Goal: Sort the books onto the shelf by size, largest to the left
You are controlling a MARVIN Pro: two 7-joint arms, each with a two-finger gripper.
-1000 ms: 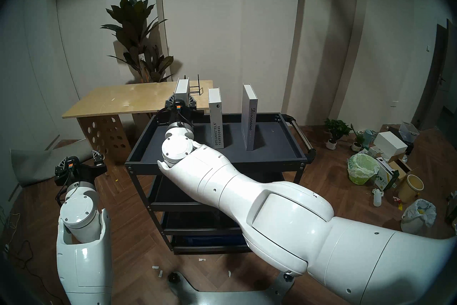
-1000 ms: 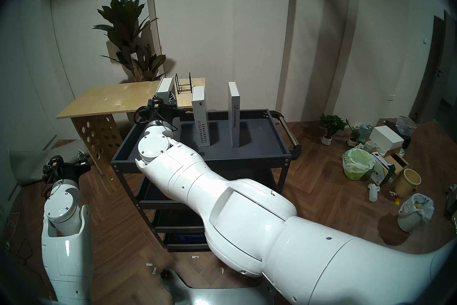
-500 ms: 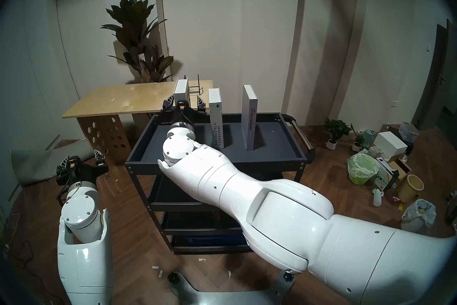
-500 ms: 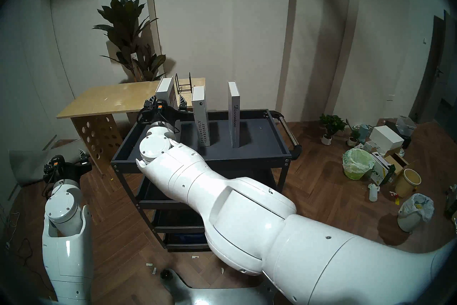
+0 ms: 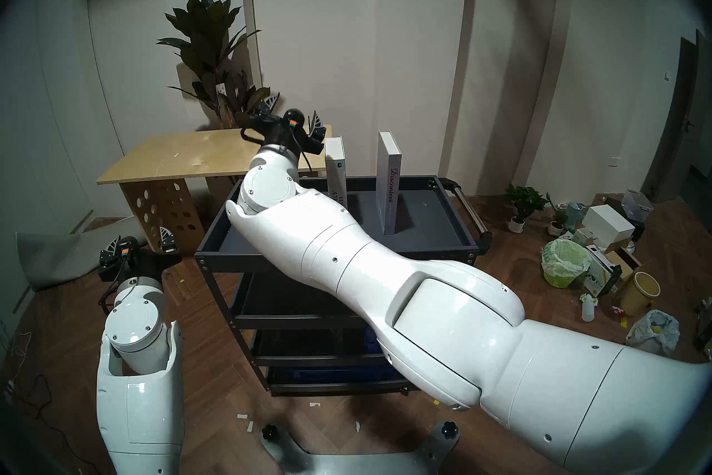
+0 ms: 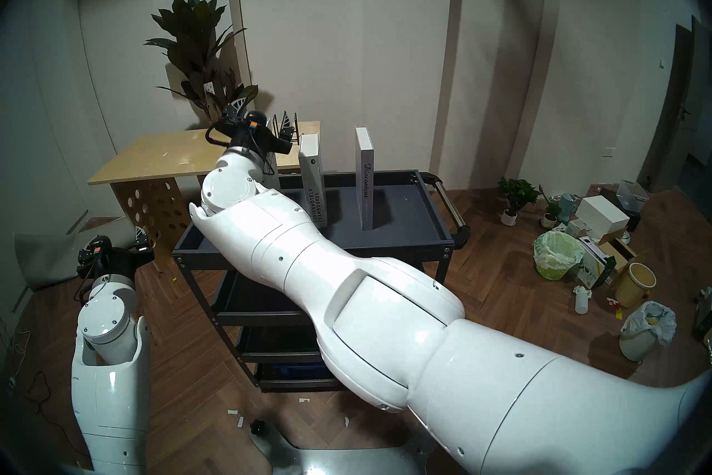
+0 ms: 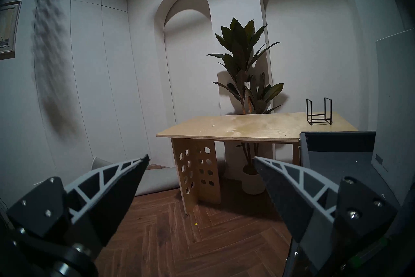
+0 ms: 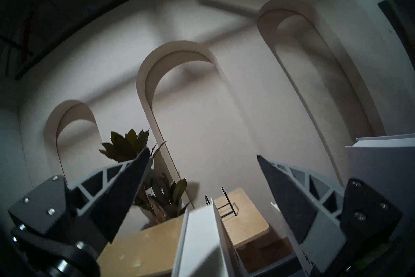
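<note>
The right gripper point(image 5: 294, 112) is held open and empty above the tall white book point(image 8: 199, 236), which stands upright in the left part of the dark grey tray point(image 5: 424, 231). The "Designhotels" book point(image 5: 334, 162) is seen upright mid-tray, and the "Discontent" book point(image 5: 389, 173) well apart toward the right edge. The left gripper point(image 5: 140, 237) is held open and empty, low beyond the left edge.

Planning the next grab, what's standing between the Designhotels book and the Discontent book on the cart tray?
Nothing: only bare tray separates Designhotels and Discontent, in both head views.
</note>
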